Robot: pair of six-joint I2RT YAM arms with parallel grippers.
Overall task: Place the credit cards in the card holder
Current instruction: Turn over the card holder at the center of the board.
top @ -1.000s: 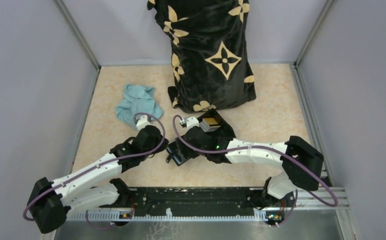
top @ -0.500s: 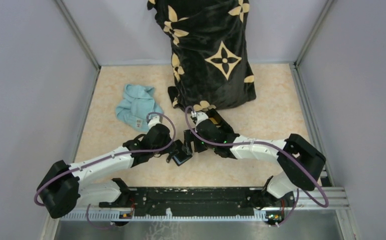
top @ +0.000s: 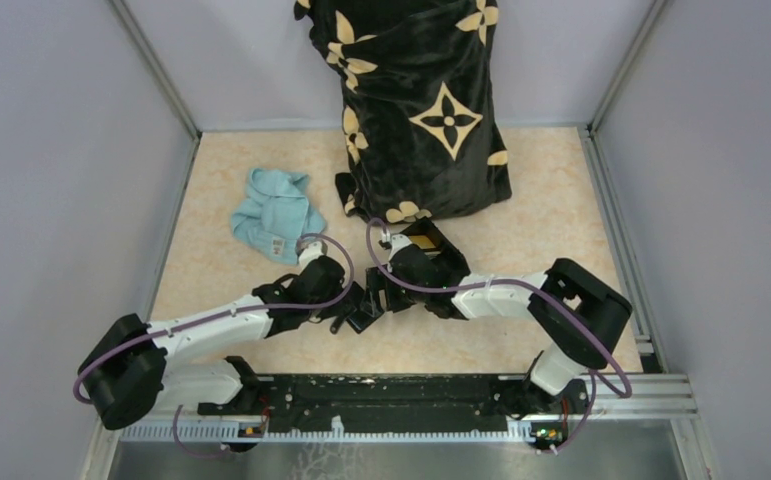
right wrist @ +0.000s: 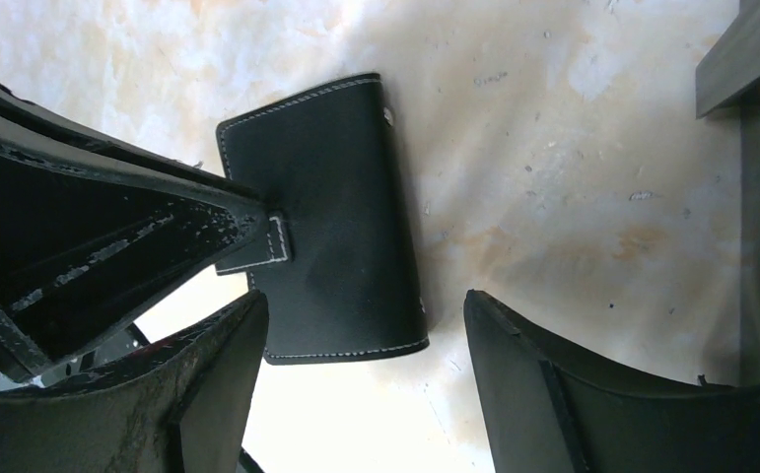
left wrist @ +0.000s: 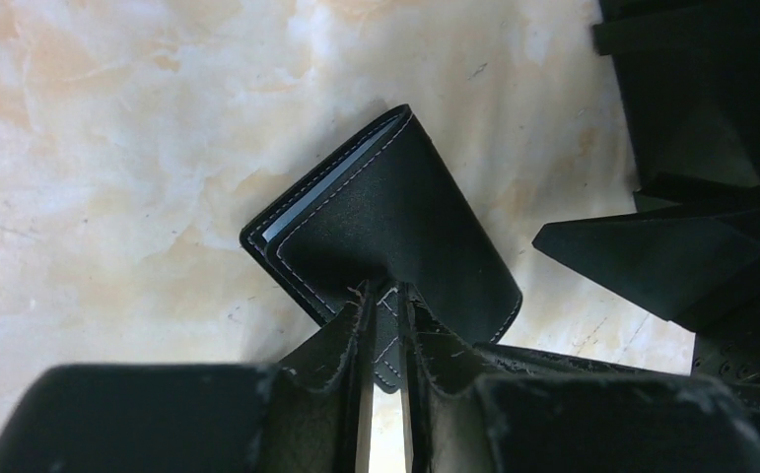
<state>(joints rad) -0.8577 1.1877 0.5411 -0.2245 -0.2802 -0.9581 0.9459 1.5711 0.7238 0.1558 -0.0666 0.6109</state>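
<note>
The card holder [left wrist: 395, 227] is a small black stitched wallet, folded shut and lying on the marbled table. My left gripper [left wrist: 383, 291] is shut on its little strap tab [right wrist: 257, 241]. A thin pale edge [left wrist: 302, 207] shows between the holder's leaves. My right gripper [right wrist: 364, 296] is open, with its fingers on either side of the holder's [right wrist: 331, 217] near end and not touching it. In the top view both grippers meet over the holder [top: 357, 319] at mid-table. One orange-gold credit card [top: 421, 241] shows behind the right wrist.
A black cloth with gold flowers [top: 421, 110] stands draped at the back. A light blue rag [top: 273, 212] lies left of it. A rigid black box [top: 439, 248] sits under the right forearm. Grey walls close in both sides, and a rail [top: 391, 395] runs along the near edge.
The left arm has carried the holder down and a little toward the near rail. The right gripper turned a little and now straddles it, opening slightly wider. The blue face seen earlier no longer shows from above.
</note>
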